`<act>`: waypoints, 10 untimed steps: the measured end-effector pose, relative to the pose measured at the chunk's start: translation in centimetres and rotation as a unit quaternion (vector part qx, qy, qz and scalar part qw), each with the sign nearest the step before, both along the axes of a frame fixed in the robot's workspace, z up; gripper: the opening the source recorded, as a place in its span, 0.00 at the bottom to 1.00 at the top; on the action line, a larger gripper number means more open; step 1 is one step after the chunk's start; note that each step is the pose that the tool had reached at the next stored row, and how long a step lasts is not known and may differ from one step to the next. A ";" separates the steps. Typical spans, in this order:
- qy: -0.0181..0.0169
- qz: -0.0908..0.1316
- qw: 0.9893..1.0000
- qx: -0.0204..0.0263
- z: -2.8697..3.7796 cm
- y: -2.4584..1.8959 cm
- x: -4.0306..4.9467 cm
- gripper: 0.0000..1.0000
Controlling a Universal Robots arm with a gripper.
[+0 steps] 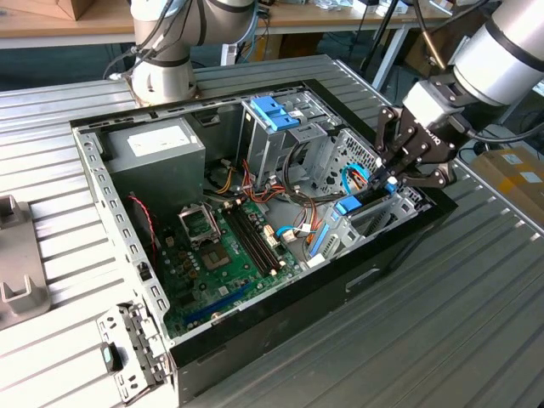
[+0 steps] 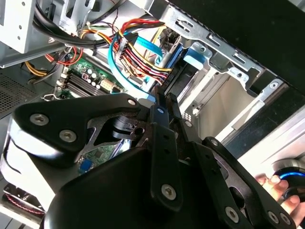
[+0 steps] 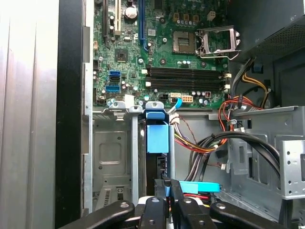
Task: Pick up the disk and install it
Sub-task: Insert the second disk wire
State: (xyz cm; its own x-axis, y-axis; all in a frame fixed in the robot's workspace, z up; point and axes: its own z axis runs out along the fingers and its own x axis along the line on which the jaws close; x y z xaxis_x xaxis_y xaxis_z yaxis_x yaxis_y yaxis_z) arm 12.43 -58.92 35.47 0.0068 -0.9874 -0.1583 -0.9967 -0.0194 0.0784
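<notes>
In the exterior view the arm reached in from the exterior view's right, wrist angled down, and the black gripper point(image 1: 398, 172) hung over the open computer case point(image 1: 127, 255) at its right-hand edge, right above the drive bay. The disk point(image 1: 361, 204) stood on edge in that bay, light-blue rail end up, directly under the fingertips and touching or nearly so. A white label sat on the grey power supply point(image 1: 157, 144) at the case's far left corner, its print too small to read; the blue latch point(image 1: 274, 112) topped the silver drive cage at the far edge. Over to the first wrist view: the fingers point(image 3: 164, 188) were drawn close together around the disk's point(image 3: 157, 138) thin top edge, the blue rail running away toward the motherboard point(image 3: 162, 52). In the second wrist view the gripper's point(image 2: 159, 102) linkages crowded the foreground, tips narrowed, with the blue rail tab point(image 2: 196, 56) just beyond them beside the bundled cables point(image 2: 138, 57), and a person's fingers point(image 2: 281, 191) by the case's outer edge.
</notes>
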 end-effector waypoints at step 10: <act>0.000 0.000 1.000 0.000 0.07 0.00 0.00 0.18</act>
State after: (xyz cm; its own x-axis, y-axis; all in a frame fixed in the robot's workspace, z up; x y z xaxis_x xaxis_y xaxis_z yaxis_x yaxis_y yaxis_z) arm 12.43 -58.92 35.54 0.0068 -0.9874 -0.1582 -0.9967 -0.0194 0.0784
